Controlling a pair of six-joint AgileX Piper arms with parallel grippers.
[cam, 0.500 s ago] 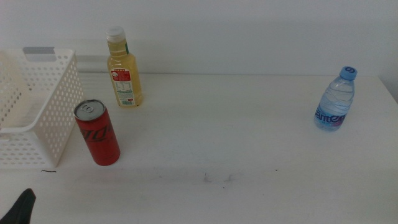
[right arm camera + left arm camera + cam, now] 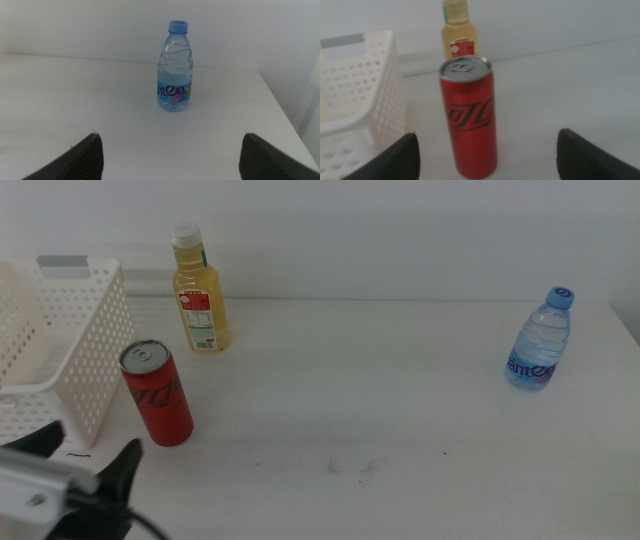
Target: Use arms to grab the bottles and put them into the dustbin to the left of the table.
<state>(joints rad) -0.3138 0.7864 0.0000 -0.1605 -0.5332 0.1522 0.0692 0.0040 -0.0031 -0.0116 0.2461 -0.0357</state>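
A red soda can [image 2: 157, 393] stands upright right beside the white perforated dustbin [image 2: 85, 345]. My left gripper [image 2: 85, 455] is open at the front left, just short of the can, which stands centred between the jaws in the left wrist view [image 2: 468, 120]. The yellow-liquid bottle [image 2: 200, 295] stands behind the can and also shows in the left wrist view [image 2: 458, 37]. The small water bottle [image 2: 540, 340] stands at the far right. My right gripper [image 2: 171, 136] is open, facing the water bottle [image 2: 175, 70] from a distance, and is out of the middle view.
The white table [image 2: 380, 400] has faint scuff marks near the front middle. The dustbin's wall [image 2: 360, 85] is close beside the can on the left gripper's side. A white wall stands behind the table. The table's right edge lies just past the water bottle.
My left gripper has come forward into the middle view, from a tip at the bottom edge to both jaws showing just short of the can. The bottles and the can have not moved.
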